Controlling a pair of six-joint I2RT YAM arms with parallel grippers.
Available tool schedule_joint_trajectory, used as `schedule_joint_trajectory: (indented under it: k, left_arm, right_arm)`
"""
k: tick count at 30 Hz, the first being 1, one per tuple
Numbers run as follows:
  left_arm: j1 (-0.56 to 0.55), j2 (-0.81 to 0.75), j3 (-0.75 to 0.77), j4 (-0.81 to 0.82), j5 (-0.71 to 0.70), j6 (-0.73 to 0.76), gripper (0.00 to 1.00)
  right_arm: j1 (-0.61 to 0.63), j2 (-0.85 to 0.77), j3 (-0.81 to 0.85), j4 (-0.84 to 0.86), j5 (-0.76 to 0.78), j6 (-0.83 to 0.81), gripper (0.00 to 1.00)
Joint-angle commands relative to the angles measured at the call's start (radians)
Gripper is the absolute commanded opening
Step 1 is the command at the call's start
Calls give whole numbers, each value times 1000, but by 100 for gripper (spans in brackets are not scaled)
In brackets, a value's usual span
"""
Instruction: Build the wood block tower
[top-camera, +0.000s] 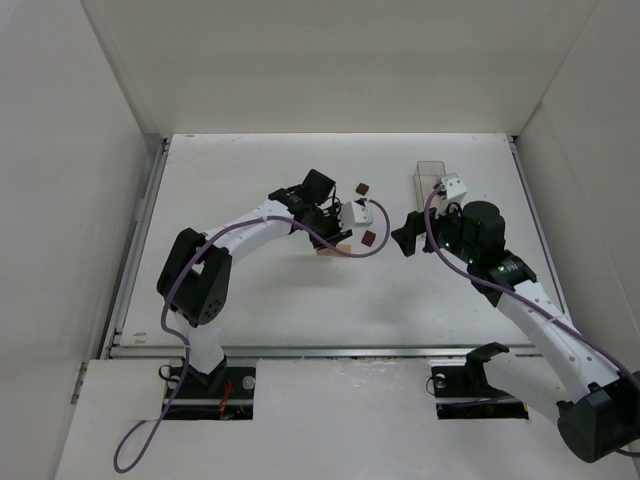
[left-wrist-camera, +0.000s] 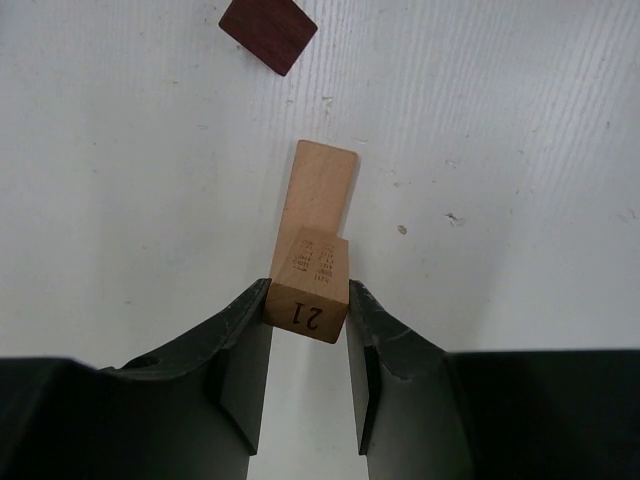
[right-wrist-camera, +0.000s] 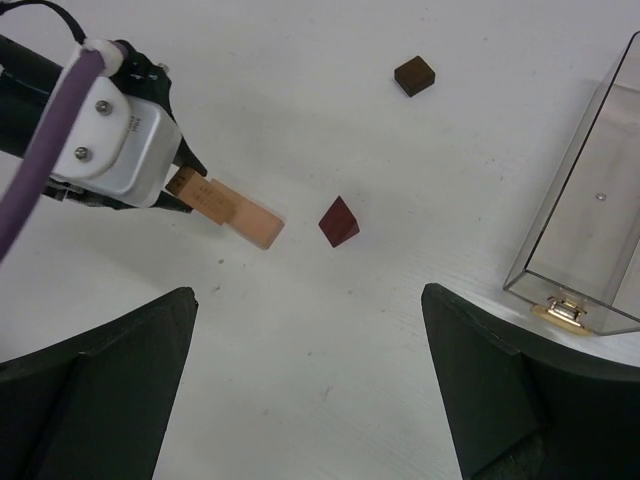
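Left wrist view: left tool (left-wrist-camera: 308, 300) clamped on the numbered end of the bar (left-wrist-camera: 325, 190), near the middle of the desk (top-camera: 300, 310). The bar's long axis continues the tool's line. Its free end points toward the right edge, over a separate flat plank that ends just short of the red cube (right-wrist-camera: 338, 221). A dark cube (right-wrist-camera: 414, 75) lies nearer the far edge. Right tool (right-wrist-camera: 308, 300) is spread apart and empty, near the box (right-wrist-camera: 590, 190). Risk: the end-only grip may let the bar pivot or slip.
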Motion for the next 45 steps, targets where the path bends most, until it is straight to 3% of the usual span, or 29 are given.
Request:
schedule_joint_trajectory:
  k: [1,12,45]
  left_arm:
    - [-3,19,13,35,-5,-31,0]
    - [-3,-4,-45,114,-28,-89,0]
    - [19,-13,-36,50,15,-97,0]
  right_arm:
    - [-5,-18,-2,23,5,-4,100]
    - [-5,-18,-2,32,-4,-22,100]
    - [-5,0,16,23,-14,-61,100]
